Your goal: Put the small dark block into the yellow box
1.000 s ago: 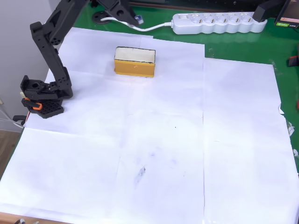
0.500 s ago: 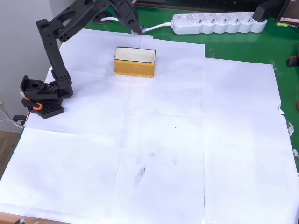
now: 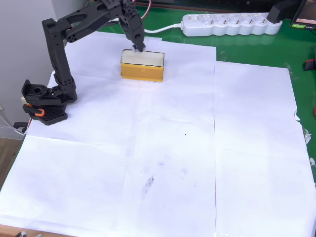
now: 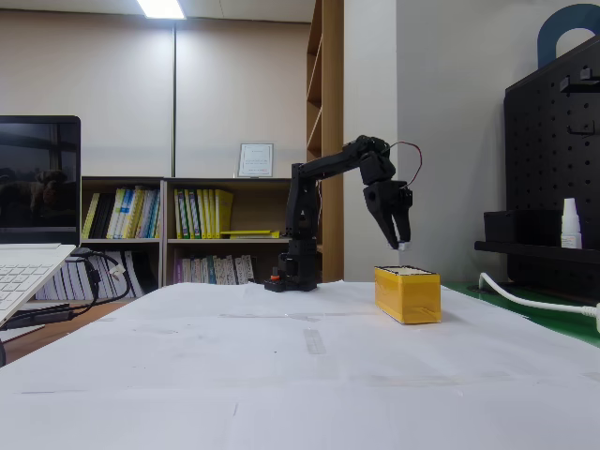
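The yellow box (image 3: pixel 142 72) (image 4: pixel 408 295) lies at the back of the white paper, orange-yellow sides and a cream top. My gripper (image 3: pixel 138 48) (image 4: pixel 401 241) points straight down over the middle of the box's back edge in the overhead view, a short way above its top in the fixed view. Its fingers are shut on a tiny piece, the small dark block (image 4: pixel 402 247), of which just a pale sliver shows at the tips. In the overhead view the fingers hide the block.
A white power strip (image 3: pixel 229 23) with its cable lies on the green mat (image 3: pixel 256 49) behind the box. The arm's base (image 3: pixel 43 101) stands at the paper's left edge. A laptop (image 4: pixel 33 234) sits at the left of the fixed view.
The arm has swung forward and down from the table's back edge. The gripper has gone from behind the box to just over its top.
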